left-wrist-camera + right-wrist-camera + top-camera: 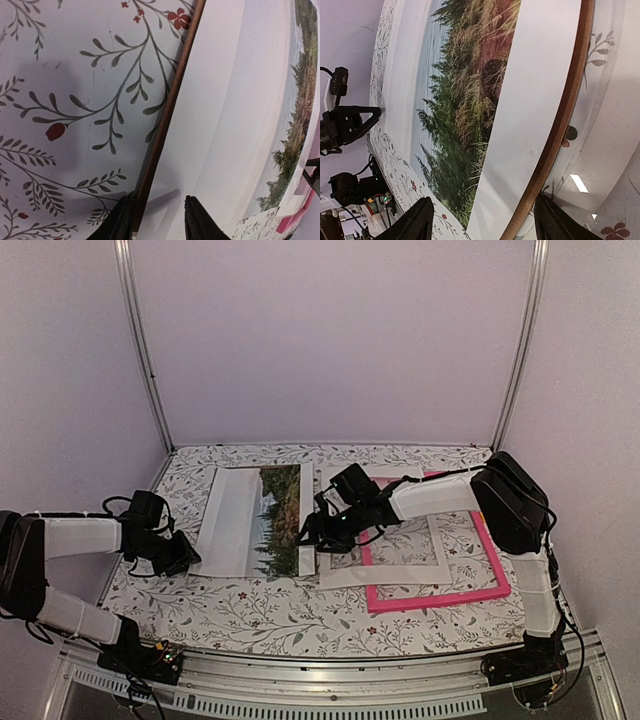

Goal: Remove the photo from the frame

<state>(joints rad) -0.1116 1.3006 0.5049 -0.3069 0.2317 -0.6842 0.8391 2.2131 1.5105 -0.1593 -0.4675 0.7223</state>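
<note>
frame (440, 598) far-left corner behind right arm (440, 495), photo (240, 520) cropped in wrist views (edges run off)

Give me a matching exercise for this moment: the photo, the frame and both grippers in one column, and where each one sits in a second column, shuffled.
Things:
1. photo
2. frame
3. left gripper
4. right gripper

Places:
A. at the photo's right edge, jaws apart
B. pink, farthest right of the four
C. lying flat, out of the frame and to its left
D. at the photo's left edge

Pairs: 1-C, 2-B, 3-D, 4-A
</note>
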